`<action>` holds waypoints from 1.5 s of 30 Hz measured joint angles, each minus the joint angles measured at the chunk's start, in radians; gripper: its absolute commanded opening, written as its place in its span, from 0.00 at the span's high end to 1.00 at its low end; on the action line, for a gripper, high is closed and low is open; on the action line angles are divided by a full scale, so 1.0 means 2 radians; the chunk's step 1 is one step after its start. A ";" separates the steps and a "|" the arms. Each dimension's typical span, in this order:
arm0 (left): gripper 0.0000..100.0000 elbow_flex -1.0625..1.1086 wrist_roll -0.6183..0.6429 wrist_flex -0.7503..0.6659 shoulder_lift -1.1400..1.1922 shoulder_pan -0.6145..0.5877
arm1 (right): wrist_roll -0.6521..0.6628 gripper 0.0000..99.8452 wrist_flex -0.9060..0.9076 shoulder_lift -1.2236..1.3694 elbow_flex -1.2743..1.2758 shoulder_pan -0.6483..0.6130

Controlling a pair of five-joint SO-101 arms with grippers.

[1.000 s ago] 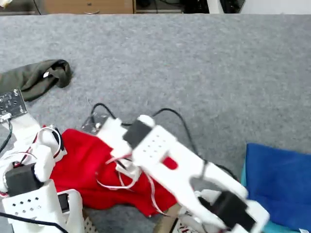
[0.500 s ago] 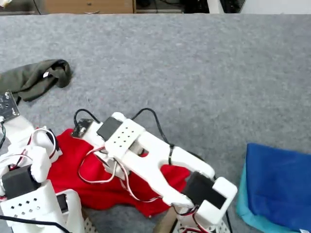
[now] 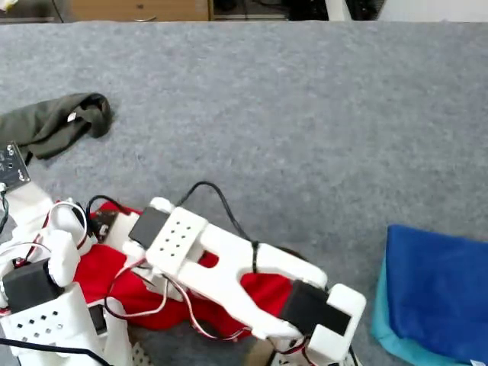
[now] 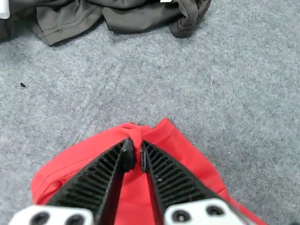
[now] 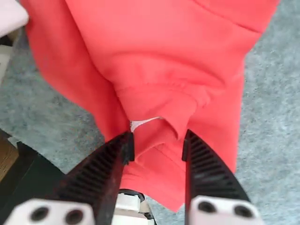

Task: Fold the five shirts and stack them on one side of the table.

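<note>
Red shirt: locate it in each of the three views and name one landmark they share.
High view: red shirt at the near table edge, partly under an arm.
Left wrist view: bunched at the left gripper, which pinches its edge.
Right wrist view: spread beyond the open right gripper, collar between its jaws.
Shared landmark: the grey table covering; the olive shirt links high and left wrist views.

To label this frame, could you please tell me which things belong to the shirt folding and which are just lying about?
Job: red shirt, olive shirt, blue shirt, left end effector, right end effector.
Lying about: wooden drawers beyond the table.
</note>
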 measured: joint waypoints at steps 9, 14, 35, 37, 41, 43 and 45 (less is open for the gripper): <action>0.98 0.000 0.000 0.000 0.000 0.000 | -0.002 0.84 -0.032 0.063 0.000 0.015; 0.98 0.000 0.000 -0.017 0.000 -0.023 | 0.003 0.99 -0.038 0.088 -0.006 0.044; 0.98 0.117 0.000 -0.114 0.000 -0.033 | 0.074 1.00 0.018 0.019 -0.006 0.311; 0.98 0.130 0.000 -0.125 0.001 -0.033 | 0.096 1.00 0.021 0.016 -0.006 0.352; 0.98 0.143 0.000 -0.136 0.001 -0.033 | 0.136 1.00 0.022 0.016 -0.004 0.427; 0.98 0.151 0.000 -0.138 0.001 -0.021 | 0.150 1.00 0.017 0.016 0.004 0.455; 0.98 0.158 0.000 -0.138 0.001 0.001 | 0.167 1.00 0.006 0.016 0.006 0.476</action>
